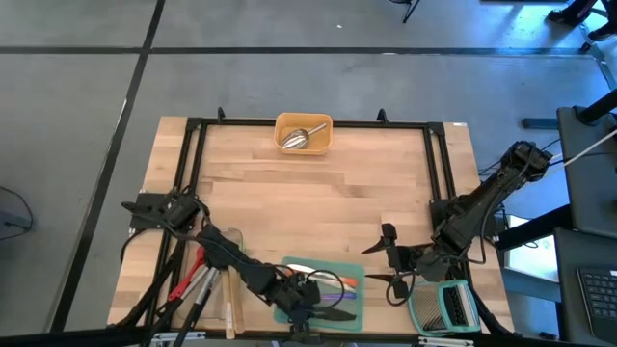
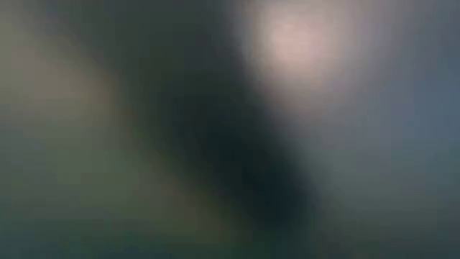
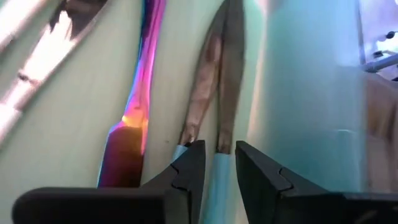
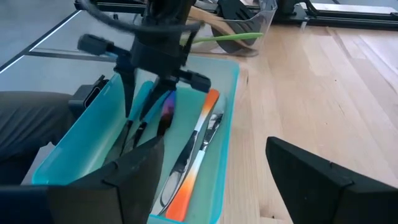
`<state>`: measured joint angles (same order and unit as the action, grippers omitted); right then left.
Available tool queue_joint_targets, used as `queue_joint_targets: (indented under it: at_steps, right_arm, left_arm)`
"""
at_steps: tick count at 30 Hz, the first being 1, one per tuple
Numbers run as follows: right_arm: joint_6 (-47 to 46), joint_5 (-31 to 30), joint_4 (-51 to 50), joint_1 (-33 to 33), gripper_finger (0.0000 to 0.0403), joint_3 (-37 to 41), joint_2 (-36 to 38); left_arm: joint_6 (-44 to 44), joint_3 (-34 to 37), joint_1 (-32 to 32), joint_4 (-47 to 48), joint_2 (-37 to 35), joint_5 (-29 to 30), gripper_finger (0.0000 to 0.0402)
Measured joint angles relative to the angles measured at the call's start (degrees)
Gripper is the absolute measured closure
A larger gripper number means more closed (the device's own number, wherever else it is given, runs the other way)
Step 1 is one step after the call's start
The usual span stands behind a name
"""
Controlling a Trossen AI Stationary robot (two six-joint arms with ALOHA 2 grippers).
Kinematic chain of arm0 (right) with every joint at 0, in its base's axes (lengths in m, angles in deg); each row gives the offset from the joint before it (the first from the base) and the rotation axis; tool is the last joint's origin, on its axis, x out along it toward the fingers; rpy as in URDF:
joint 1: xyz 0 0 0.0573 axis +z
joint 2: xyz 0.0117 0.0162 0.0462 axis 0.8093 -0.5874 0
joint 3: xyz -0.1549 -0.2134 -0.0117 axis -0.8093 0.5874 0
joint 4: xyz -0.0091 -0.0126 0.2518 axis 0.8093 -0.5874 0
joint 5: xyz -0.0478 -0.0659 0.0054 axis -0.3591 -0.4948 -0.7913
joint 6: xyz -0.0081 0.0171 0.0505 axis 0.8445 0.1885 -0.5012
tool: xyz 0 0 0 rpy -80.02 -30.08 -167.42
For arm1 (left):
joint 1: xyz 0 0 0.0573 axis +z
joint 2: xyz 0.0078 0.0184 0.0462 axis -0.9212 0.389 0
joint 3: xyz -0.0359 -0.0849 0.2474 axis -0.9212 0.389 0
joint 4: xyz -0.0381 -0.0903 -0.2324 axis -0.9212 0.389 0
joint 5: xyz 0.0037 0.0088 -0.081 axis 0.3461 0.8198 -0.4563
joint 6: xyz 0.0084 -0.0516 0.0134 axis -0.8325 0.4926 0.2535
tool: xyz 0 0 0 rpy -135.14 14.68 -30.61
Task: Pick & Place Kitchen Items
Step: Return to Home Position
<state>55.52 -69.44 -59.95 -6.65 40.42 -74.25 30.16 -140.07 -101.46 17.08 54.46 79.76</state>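
The left hand (image 1: 307, 310) is open in the teal tray (image 1: 328, 262), fingers each side of the blue knife (image 3: 222, 180). The right hand (image 1: 390, 261) is open too, over the near right of the bench (image 1: 318, 193).

Smooth grey floor (image 1: 77, 116) crossed by dark straight seams, surrounding a pale plank-topped wooden table (image 1: 318, 188) edged with a thin black metal frame (image 1: 308, 123). Black keyboard (image 1: 600, 294) at the right edge. Low view too blurred to read.
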Motion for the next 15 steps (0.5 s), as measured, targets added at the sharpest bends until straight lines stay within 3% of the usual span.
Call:
queue_joint_targets:
  at_steps: [5,12,15]
  right_arm:
    - [0.0,0.0,-0.2,0.0,0.0116,0.0,0.0]
    - [-0.1,0.0,-0.2,-0.2,0.0116,0.0,0.0]
    - [-0.4,-1.1,-0.2,-1.2,0.0117,0.0,0.0]
  left_arm:
    - [-3.3,0.0,0.5,0.6,-3.5,0.3,0.0316]
    - [-8.1,0.0,1.9,5.0,-12.4,-7.6,0.0316]
    - [-11.9,-0.1,2.3,5.5,-15.9,-8.3,0.0316]
